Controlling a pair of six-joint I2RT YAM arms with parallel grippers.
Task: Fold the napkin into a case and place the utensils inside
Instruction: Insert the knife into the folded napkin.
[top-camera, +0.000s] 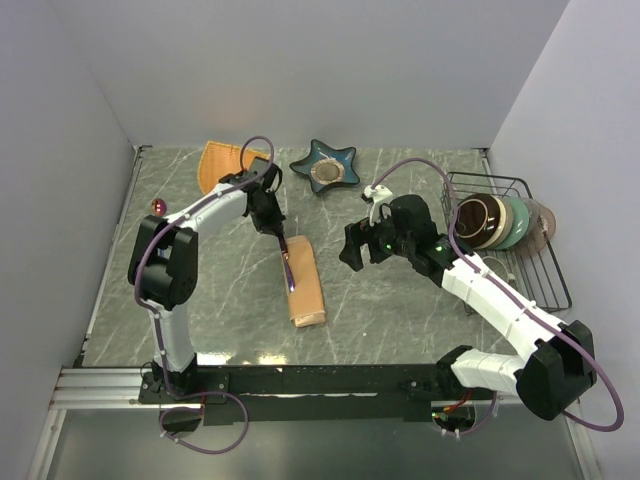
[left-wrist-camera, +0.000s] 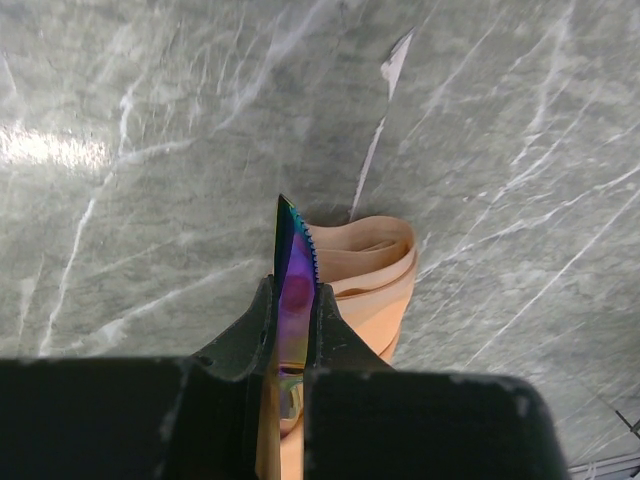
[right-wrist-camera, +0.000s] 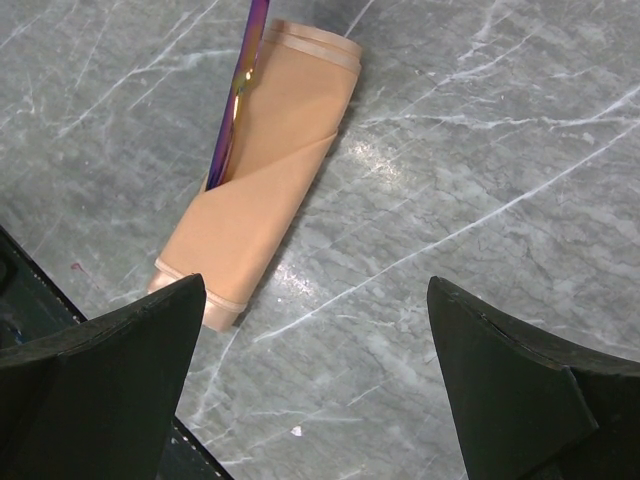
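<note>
Grey marbled worktop (top-camera: 400, 310) with pale walls on three sides. Near its middle the napkin (top-camera: 308, 290) lies folded into a long, narrow case with a slanting flap across it. The left fingers (left-wrist-camera: 325, 335) are clamped on the blade of a knife (left-wrist-camera: 295, 265), whose other end disappears under that flap, right at the napkin's left edge. The right fingers (right-wrist-camera: 110, 370) hang spread wide and hold nothing; they are above the worktop near the case and do not touch it.

The main risk, as I judge it, is the cloth moving with the knife. Satin is slippery and nothing pins the case down. A push could slide the whole bundle along the worktop or ruck the flap open instead of seating the knife. Because the knife enters at the very edge of the pocket, it may also slip out sideways once released. Drawing the left fingers away at an angle could lever it back out. Whether the pocket is deep enough to hold it cannot be told. A small shiny round thing (top-camera: 158, 206) near the left wall may be another utensil, but it is too small to be sure.
</note>
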